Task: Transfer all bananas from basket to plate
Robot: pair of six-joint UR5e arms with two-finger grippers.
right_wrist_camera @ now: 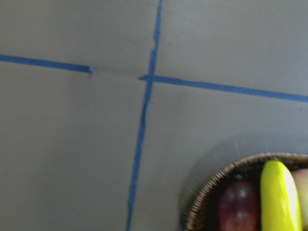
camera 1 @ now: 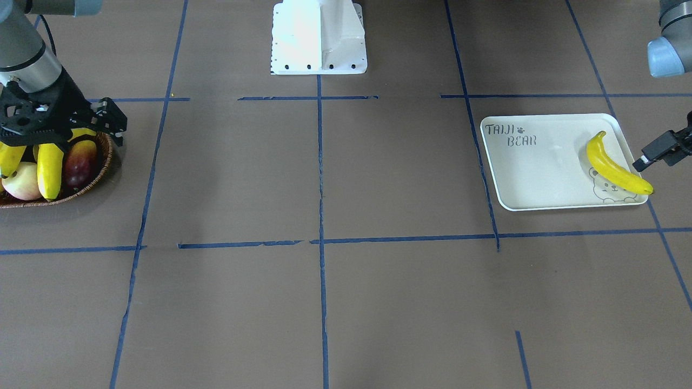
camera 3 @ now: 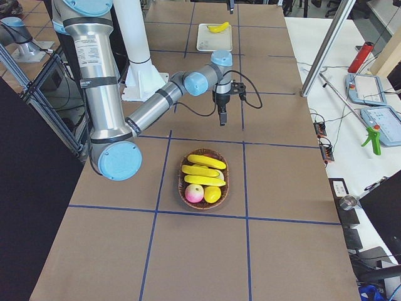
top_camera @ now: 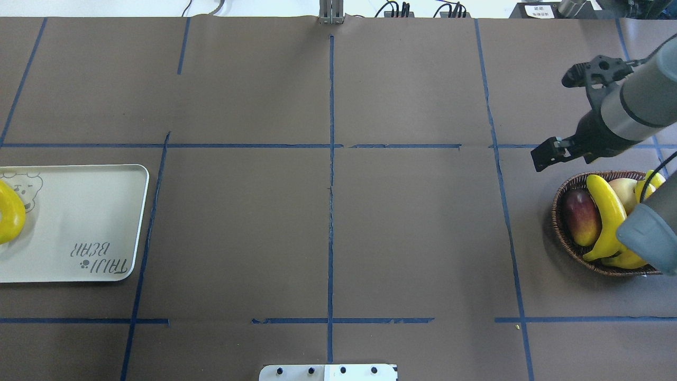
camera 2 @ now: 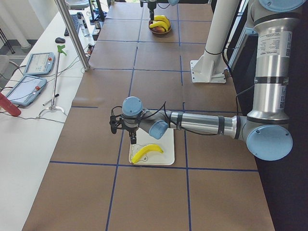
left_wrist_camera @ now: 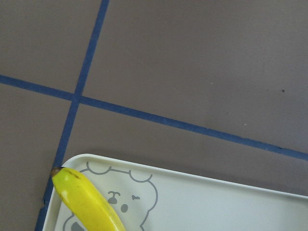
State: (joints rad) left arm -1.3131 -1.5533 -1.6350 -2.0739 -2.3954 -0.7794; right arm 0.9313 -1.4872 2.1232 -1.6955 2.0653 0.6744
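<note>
One yellow banana (camera 1: 616, 167) lies on the cream plate (camera 1: 540, 173) over its bear-face corner. My left gripper (camera 1: 670, 141) hovers open beside that banana's end, just past the plate's edge, holding nothing. The brown wicker basket (top_camera: 558, 222) holds three more bananas (top_camera: 608, 211), partly hidden by my right arm. My right gripper (top_camera: 554, 120) hangs open and empty above the table, just beyond the basket's far rim. In the right wrist view, one banana (right_wrist_camera: 279, 197) and the basket's rim (right_wrist_camera: 202, 202) show at the lower right.
A red-purple mango (top_camera: 581, 217), a pink-yellow apple (top_camera: 624, 191) and a short round yellow fruit (camera 3: 213, 193) share the basket. The white robot base (camera 1: 319, 38) stands mid-table at the robot's edge. Blue tape lines cross the brown table. A side bench with tablets (camera 2: 29, 77) lies beyond.
</note>
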